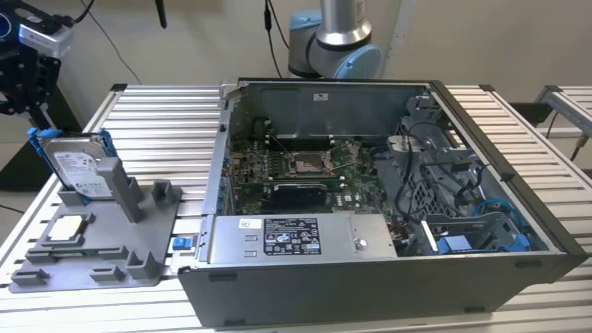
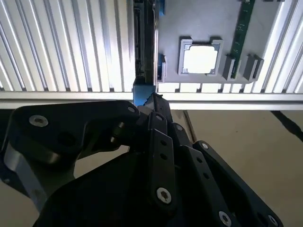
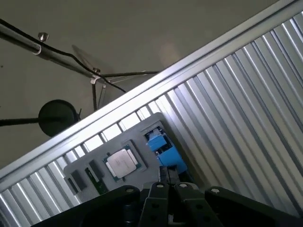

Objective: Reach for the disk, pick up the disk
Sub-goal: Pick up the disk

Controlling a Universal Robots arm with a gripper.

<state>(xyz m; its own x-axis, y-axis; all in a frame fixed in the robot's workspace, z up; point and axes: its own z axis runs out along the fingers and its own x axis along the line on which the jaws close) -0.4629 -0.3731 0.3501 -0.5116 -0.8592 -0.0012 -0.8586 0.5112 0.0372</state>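
Disk [image 1: 79, 166] stands upright on edge in grey holder [image 1: 138, 243], at exterior view's left, on slatted desk [image 1: 166, 118]. Blue bracket frames it; label side faces exterior camera. In second wrist view disk [image 2: 144, 38] seen edge-on; in first wrist view its blue end [image 3: 163, 146] shows. Black tool [image 1: 37, 125] [image 2: 152, 99] [image 3: 166, 177] sits on disk's top far corner, fingers drawn close, clamped on blue bracket edge. Square silver chip [image 1: 66, 229] lies flat in holder, nearer than disk.
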